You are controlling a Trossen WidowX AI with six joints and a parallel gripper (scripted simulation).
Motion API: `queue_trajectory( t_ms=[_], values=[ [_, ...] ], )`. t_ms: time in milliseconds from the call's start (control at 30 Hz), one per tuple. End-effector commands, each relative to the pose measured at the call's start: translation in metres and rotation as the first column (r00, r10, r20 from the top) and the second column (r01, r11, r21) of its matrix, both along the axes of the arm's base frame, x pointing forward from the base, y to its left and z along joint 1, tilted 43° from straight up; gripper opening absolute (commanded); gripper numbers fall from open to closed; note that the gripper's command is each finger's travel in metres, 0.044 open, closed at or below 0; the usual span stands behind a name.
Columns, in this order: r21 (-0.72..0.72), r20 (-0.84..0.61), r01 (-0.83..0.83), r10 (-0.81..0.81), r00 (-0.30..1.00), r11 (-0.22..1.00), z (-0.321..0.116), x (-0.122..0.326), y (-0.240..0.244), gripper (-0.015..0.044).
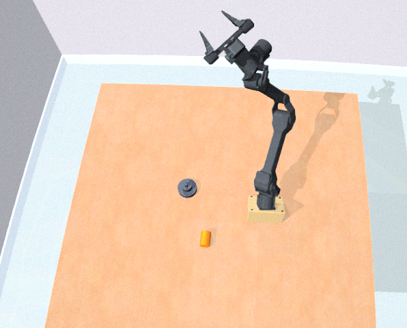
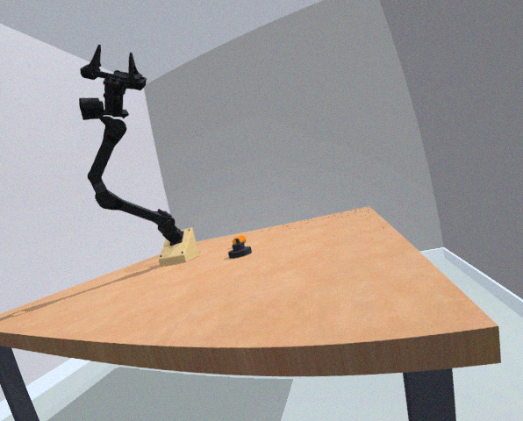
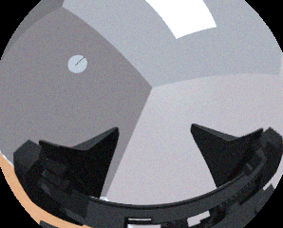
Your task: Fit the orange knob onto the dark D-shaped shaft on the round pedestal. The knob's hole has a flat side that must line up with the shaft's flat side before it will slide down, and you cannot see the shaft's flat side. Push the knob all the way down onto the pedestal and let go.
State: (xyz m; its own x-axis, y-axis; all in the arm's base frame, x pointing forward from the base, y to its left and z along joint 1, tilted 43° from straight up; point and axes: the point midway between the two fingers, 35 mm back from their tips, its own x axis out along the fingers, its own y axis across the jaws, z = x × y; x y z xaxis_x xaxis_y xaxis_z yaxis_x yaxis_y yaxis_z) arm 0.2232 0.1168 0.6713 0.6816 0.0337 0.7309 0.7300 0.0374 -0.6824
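Note:
The orange knob lies on its side on the table, apart from the pedestal; in the exterior view it shows behind the shaft. The round dark pedestal stands upright on the table with its short shaft pointing up. The shaft's flat side cannot be made out. My gripper is wide open and empty. It is raised high above the table, far from the knob and the pedestal, with its fingers pointing up and away. Neither object shows in the wrist view.
The arm's pale wooden base block stands on the table, to the right of the pedestal and knob in the top view. Walls rise beyond the table's edges. The wrist view shows mostly walls and ceiling.

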Motion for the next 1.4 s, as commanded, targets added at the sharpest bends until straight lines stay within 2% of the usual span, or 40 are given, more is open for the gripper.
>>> queue_trajectory(
  t_ms=[0,133,333,533,667,767,933,1067,1233,1367],
  values=[
    [-0.051,-0.163,-0.069,0.060,0.985,0.996,-0.043,0.047,0.042,0.0440],
    [-0.086,-0.346,-0.143,0.105,0.932,0.986,-0.099,0.092,0.084,0.0440],
    [-0.151,-0.623,-0.190,0.056,0.780,0.970,-0.204,0.146,0.124,0.0440],
    [-0.211,-0.830,-0.188,-0.074,0.554,0.959,-0.321,0.182,0.139,0.0440],
    [-0.246,-0.907,-0.171,-0.164,0.388,0.954,-0.393,0.193,0.138,0.0440],
    [-0.250,-0.953,-0.150,-0.216,0.215,0.957,-0.461,0.195,0.134,0.0440],
    [-0.267,-0.960,-0.070,-0.272,-0.073,0.961,-0.559,0.176,0.115,0.0440],
    [-0.348,-0.895,0.017,-0.326,-0.305,0.937,-0.631,0.147,0.087,0.0440],
    [-0.544,-0.717,0.097,-0.402,-0.570,0.834,-0.707,0.101,0.037,0.0440],
    [-0.736,-0.507,0.111,-0.435,-0.744,0.668,-0.749,0.053,-0.009,0.0440]
  ],
)
